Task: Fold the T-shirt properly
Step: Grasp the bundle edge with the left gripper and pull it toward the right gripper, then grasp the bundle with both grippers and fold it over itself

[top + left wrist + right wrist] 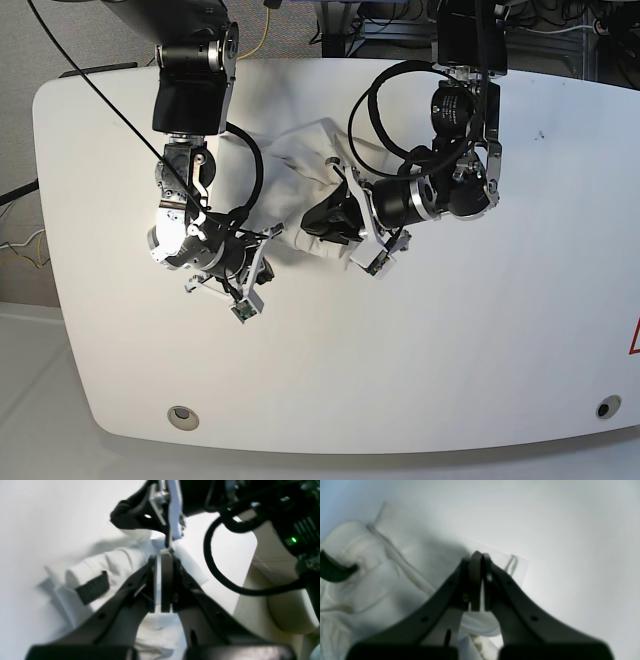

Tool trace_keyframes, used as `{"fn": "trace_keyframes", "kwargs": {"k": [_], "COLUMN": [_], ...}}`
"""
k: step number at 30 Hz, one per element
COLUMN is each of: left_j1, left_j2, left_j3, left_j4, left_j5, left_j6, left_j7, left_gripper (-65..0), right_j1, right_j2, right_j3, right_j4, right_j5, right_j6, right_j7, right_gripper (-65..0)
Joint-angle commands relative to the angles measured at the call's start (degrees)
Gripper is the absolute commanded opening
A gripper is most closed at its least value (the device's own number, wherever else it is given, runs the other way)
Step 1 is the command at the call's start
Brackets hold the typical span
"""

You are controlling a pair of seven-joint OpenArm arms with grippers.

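The white T-shirt (300,160) lies bunched in the middle of the table between my two arms. In the left wrist view the T-shirt (120,560) shows a rolled fold with a black tag (93,590), and my left gripper (162,555) is shut with nothing between its pads. In the base view the left gripper (330,215) sits at the shirt's near right edge. My right gripper (480,555) is shut and empty, by the shirt's near left corner (268,235).
The glossy white table (450,350) extends around the shirt. The right arm's wrist and a black cable (212,562) hang close beside my left gripper. The table's edge (250,562) runs just beyond. Two round holes (181,415) sit near the front edge.
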Motion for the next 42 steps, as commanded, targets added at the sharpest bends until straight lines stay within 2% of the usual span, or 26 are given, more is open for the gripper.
{"fn": "trace_keyframes", "kwargs": {"k": [1,10,16,35,38,42], "left_j1": [0.52,3.24,5.79,6.23,5.62,3.95], "left_j2": [0.56,1.70,1.70,1.35,1.35,1.35], "left_j3": [-0.03,-0.03,-0.03,-0.03,-0.03,-0.03], "left_j4": [0.79,0.71,0.18,-12.66,-15.29,-21.54], "left_j5": [-1.24,-0.89,-0.89,-0.71,1.31,7.37], "left_j6": [-0.16,-0.16,-0.16,-0.34,-0.16,-0.34], "left_j7": [-1.26,-1.70,-4.87,-9.70,-10.93,-11.90], "left_gripper": [-63.8,-63.8,-63.8,-63.8,-63.8,-63.8], "right_j1": [1.79,2.93,3.54,5.74,5.92,6.01], "right_j2": [0.82,2.93,4.16,5.75,6.36,6.63], "right_j3": [0.03,0.30,0.30,0.30,0.30,0.30], "right_j4": [1.03,0.94,0.94,0.94,0.94,0.94], "right_j5": [0.49,0.58,0.58,0.58,0.58,0.58], "right_j6": [0.12,0.12,0.12,0.12,0.12,0.12], "right_j7": [3.14,3.58,3.58,3.67,3.67,3.67], "right_gripper": [-65.0,-65.0,-65.0,-65.0,-65.0,-65.0]}}
